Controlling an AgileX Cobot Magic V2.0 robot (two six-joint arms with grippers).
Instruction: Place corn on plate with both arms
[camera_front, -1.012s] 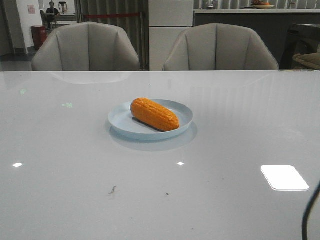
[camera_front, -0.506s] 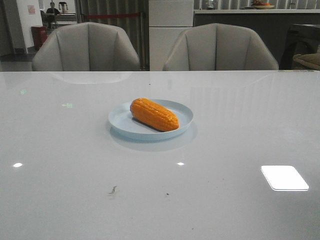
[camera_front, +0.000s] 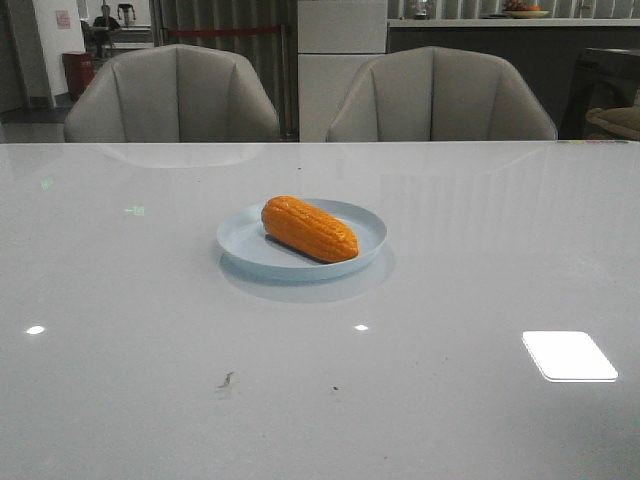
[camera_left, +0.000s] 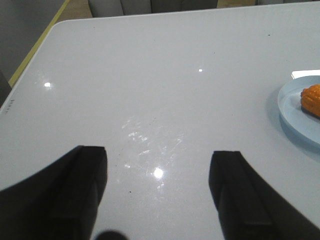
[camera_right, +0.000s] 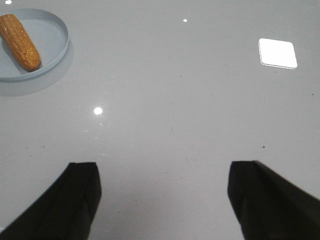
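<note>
A glossy white desk (camera_front: 150, 350) mirrors ceiling lights beneath a smooth, pale blue plate (camera_front: 245, 245) and bumpy orange corn (camera_front: 308, 228); matt black fingers (camera_left: 82, 172) and padded grey chairs (camera_front: 172, 95) frame it.

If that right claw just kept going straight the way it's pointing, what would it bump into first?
Probably just the bare glossy white table. The open right gripper points at empty tabletop; the pale blue round plate with the orange bumpy corn cob lies off to one side, though depth is unclear.

Orange bumpy-rowed corn (camera_front: 309, 228), pale blue plate (camera_front: 250, 253), white table (camera_front: 150, 350).
</note>
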